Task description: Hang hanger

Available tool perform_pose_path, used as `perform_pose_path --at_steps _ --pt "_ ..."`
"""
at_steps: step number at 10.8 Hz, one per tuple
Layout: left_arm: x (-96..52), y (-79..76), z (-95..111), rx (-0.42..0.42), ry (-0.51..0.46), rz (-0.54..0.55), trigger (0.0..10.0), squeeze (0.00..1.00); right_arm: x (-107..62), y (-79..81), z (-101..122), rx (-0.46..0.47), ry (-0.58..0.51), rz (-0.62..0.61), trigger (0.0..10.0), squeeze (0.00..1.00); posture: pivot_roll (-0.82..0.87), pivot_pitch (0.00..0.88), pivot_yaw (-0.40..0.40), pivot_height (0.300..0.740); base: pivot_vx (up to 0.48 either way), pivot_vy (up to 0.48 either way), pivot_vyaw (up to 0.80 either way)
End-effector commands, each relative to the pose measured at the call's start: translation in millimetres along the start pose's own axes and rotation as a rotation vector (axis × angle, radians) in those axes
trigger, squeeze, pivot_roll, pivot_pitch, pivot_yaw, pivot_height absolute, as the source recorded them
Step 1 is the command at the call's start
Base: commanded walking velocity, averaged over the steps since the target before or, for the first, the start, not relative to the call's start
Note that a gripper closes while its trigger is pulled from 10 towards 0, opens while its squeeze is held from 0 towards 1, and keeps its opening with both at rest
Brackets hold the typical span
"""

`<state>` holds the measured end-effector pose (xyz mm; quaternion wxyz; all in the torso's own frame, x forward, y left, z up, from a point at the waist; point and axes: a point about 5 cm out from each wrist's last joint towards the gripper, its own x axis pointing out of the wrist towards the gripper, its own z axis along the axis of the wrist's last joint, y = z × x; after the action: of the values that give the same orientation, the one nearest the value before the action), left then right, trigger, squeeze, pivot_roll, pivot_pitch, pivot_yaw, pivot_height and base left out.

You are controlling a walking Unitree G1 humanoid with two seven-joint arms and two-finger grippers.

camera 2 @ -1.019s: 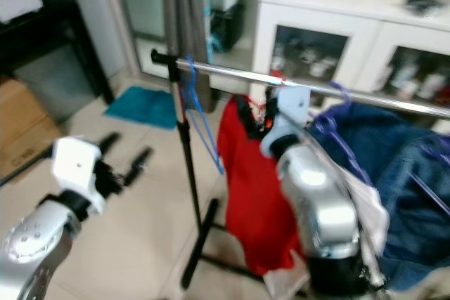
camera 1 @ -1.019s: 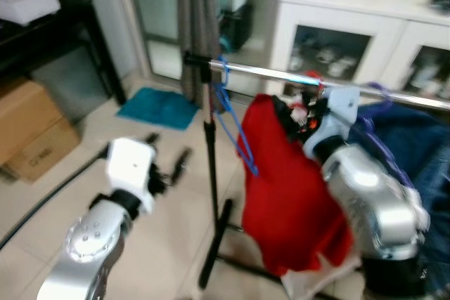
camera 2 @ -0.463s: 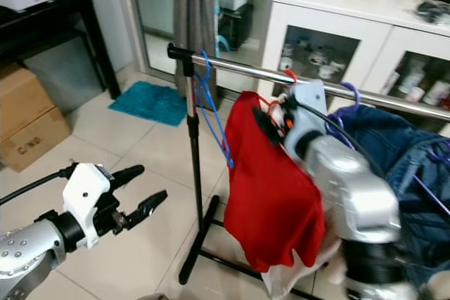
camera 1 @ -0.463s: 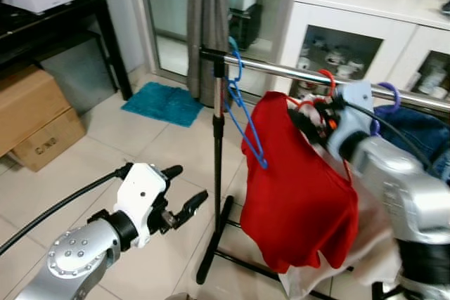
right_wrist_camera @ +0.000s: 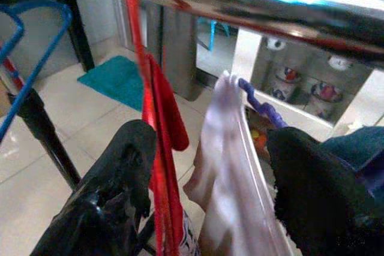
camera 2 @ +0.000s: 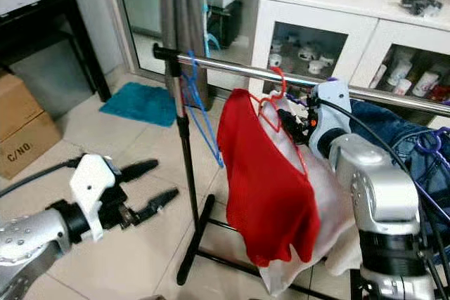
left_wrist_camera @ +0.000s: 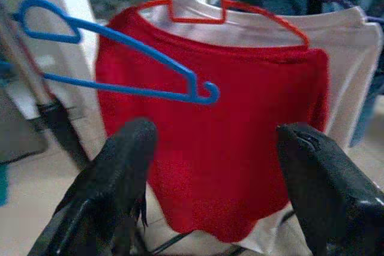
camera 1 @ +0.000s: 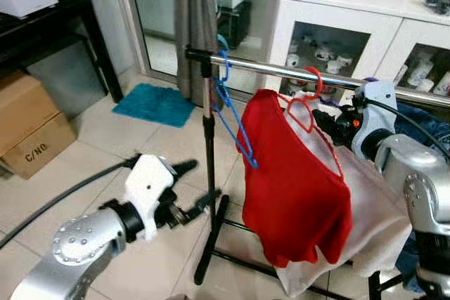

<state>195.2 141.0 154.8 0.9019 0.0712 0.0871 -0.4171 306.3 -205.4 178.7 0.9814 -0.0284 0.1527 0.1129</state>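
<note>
On the rail (camera 1: 281, 70), red hanger (camera 1: 309, 100) hooked; shirt (camera 1: 295, 173) soft, light. Your right gripper (camera 1: 330, 119), 3 o'clock, open, empty; grip wire neck.

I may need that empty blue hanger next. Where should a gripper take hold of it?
Probably the blue hanger's sloping arm below the hook, approached from the left gripper's side. It hangs free off the rail, bare and tilted, with the red shirt beside it.
</note>
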Motion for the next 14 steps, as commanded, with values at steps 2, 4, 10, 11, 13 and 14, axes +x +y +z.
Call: perform_pose_path --at_steps 2,4,10,11,13,14 --pt "1.9 -0.7 0.5 -0.011 0.008 -0.038 10.0 0.0 13.1 5.6 1.7 0.022 0.014 0.035 10.0 0.0 -0.05 0.0 0.032 0.74 0.0 0.0 0.0" --pt "0.3 -1.9 -0.2 -0.017 0.011 -0.042 10.0 0.0 24.9 10.2 3.5 0.024 0.023 0.081 5.6 0.0 -0.04 0.0 0.016 0.74 0.0 0.0 0.0" --pt "-1.8 -2.8 -2.7 -0.025 0.02 -0.009 10.0 0.0 16.8 -11.9 7.5 0.073 0.008 0.073 10.0 1.0 -0.04 0.0 0.006 0.74 0.0 0.0 0.0" --pt "-0.5 -2.3 -3.1 -0.027 0.02 -0.011 10.0 0.0 11.8 -17.0 9.9 0.066 0.001 0.059 10.0 1.0 -0.05 0.0 0.011 0.74 0.0 0.0 0.0" --pt "1.6 -2.1 -2.9 -0.027 0.016 -0.024 10.0 0.0 5.8 -17.6 13.3 0.061 -0.009 0.063 10.0 0.98 -0.06 0.0 0.018 0.74 0.0 0.0 0.0" --pt "3.2 -2.5 -2.5 -0.027 0.015 -0.032 10.0 0.0 3.2 -7.7 14.8 0.063 -0.012 0.112 10.0 0.0 -0.07 0.0 0.023 0.74 0.0 0.0 0.0"
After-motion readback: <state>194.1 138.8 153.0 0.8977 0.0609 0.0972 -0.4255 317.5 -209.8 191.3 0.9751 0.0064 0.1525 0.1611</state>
